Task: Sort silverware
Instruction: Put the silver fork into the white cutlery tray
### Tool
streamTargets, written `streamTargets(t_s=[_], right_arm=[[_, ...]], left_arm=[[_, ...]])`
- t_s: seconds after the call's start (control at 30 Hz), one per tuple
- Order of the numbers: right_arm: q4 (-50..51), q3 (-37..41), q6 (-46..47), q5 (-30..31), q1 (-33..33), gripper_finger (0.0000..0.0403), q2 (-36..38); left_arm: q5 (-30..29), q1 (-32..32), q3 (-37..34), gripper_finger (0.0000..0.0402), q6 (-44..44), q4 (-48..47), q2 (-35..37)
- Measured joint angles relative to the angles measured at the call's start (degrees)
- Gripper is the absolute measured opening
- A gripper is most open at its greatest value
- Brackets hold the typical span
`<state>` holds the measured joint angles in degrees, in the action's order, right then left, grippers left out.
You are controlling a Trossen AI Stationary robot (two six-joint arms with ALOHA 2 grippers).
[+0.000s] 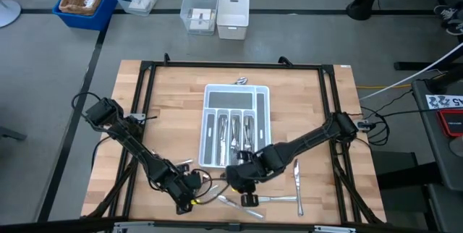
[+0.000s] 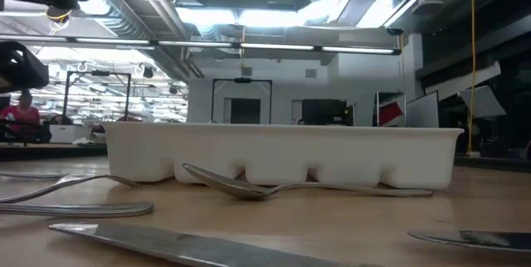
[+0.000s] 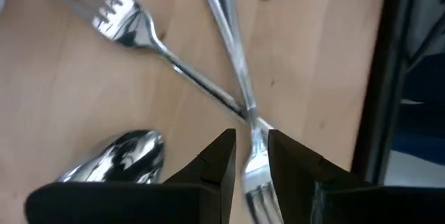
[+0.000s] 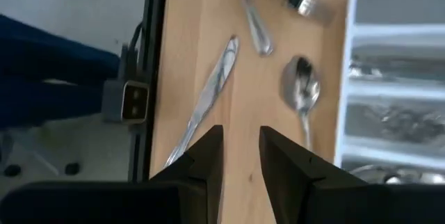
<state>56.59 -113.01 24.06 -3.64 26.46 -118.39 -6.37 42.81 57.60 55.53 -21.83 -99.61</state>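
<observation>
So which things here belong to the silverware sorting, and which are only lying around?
For the job:
- loose silverware on the table's near edge
- white tray, some pieces already in its slots
- left gripper, a fork between its fingers
- right gripper, nothing between its fingers

Lying about:
- blue bin
- clear boxes
- white box

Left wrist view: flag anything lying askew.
Two forks lie crossed on the table, one handle over the other. The left hand straddles one fork's tines; a spoon lies apart.
</observation>
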Motion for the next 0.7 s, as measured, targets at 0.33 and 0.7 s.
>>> streamTargets(t_s=[0.33,0.7], right_arm=[[4.14,0.00,5.28,-0.07,5.75,0.0097,0.00],[8.44,0.00,12.48,0.51,11.06,0.0097,-0.02]], left_arm=[[-0.44,0.84,0.02,0.0074,-1.29,1.62,0.00],[-0.87,1.60,0.02,0.0074,1.09,1.47,-0.52]])
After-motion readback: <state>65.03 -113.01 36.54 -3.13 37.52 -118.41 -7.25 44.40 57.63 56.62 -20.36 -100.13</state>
